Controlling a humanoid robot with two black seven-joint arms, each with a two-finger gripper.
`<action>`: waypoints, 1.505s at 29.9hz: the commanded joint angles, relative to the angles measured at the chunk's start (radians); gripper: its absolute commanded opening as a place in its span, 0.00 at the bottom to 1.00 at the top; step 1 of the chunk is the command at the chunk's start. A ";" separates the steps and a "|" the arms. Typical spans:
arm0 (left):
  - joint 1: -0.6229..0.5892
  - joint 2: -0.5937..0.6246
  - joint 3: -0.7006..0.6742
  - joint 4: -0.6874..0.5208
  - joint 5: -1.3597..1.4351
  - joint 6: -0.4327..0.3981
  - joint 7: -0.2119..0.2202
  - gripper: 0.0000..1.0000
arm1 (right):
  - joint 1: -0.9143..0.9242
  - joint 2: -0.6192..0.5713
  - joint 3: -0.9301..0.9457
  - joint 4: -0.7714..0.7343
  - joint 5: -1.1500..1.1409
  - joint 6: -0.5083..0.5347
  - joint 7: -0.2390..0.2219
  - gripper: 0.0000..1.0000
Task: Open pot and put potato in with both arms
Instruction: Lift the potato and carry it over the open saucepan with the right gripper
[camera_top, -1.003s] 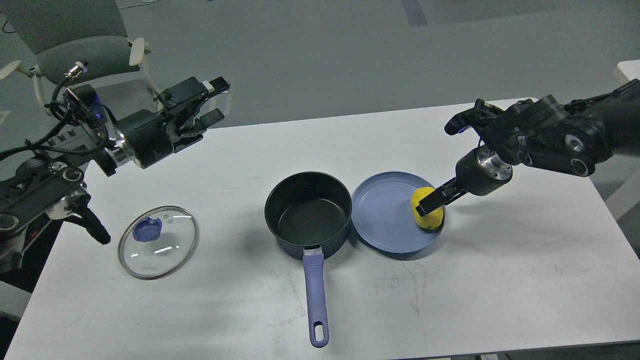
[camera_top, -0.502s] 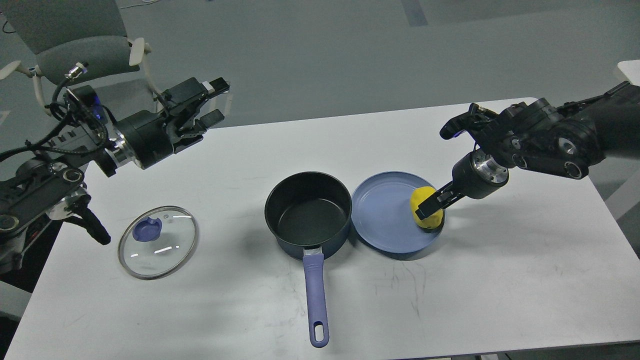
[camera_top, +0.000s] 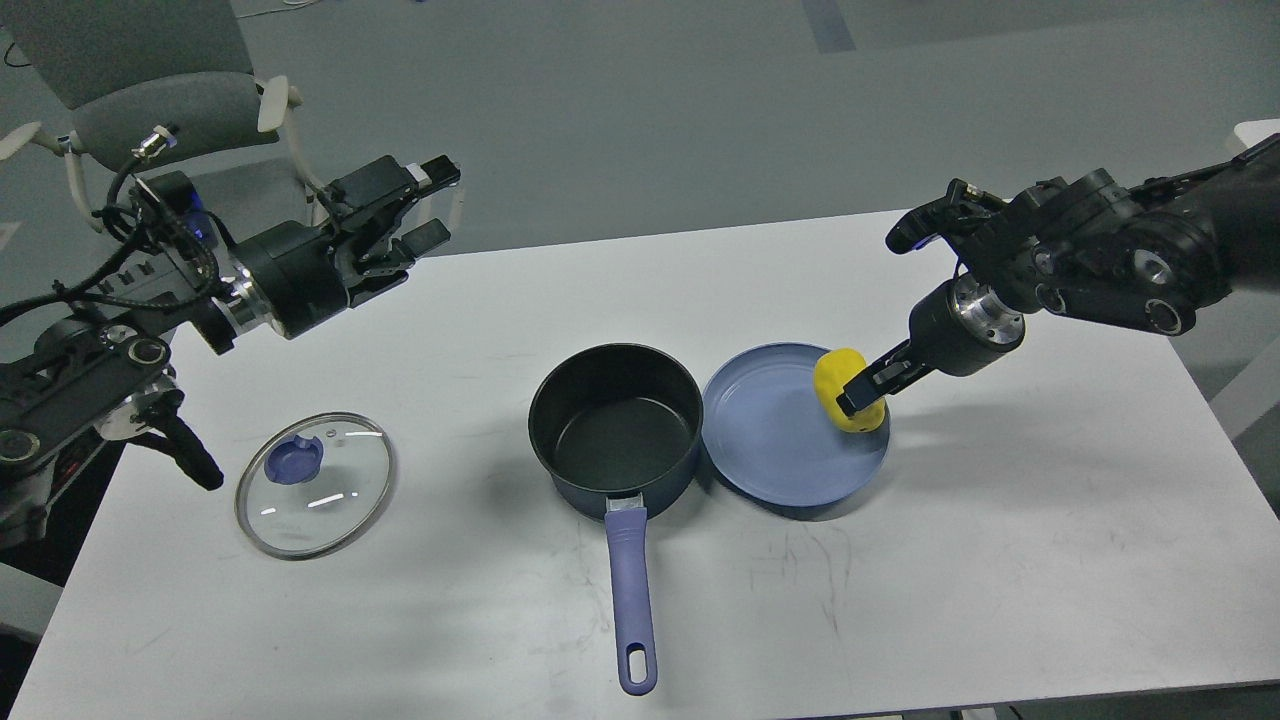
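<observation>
The right hand (camera_top: 862, 392) is gripping the yellow potato (camera_top: 846, 389) over the right rim of the blue plate (camera_top: 770, 450), mid-desk (camera_top: 1050, 520). The pot (camera_top: 615, 425) is sitting uncovered beside the plate, its lid (camera_top: 316, 483) lying toward the desk's left edge. The left hand (camera_top: 425, 205) is hovering empty, fingers spread, above the far left corner.

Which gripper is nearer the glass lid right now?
Left. The left gripper is up behind the glass lid, well apart from it; the right gripper is far across the table, past the pot, clamped on the potato.
</observation>
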 joint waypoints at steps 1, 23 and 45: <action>-0.001 -0.002 -0.002 0.000 0.000 0.000 0.000 0.97 | 0.045 -0.013 0.005 0.030 0.003 0.000 0.000 0.34; -0.001 0.003 0.000 -0.014 0.000 0.000 0.000 0.97 | 0.146 0.311 0.070 -0.003 0.197 0.000 0.000 0.34; 0.002 0.017 0.000 -0.020 0.000 0.000 0.000 0.97 | 0.056 0.328 0.064 -0.091 0.211 0.000 0.000 0.43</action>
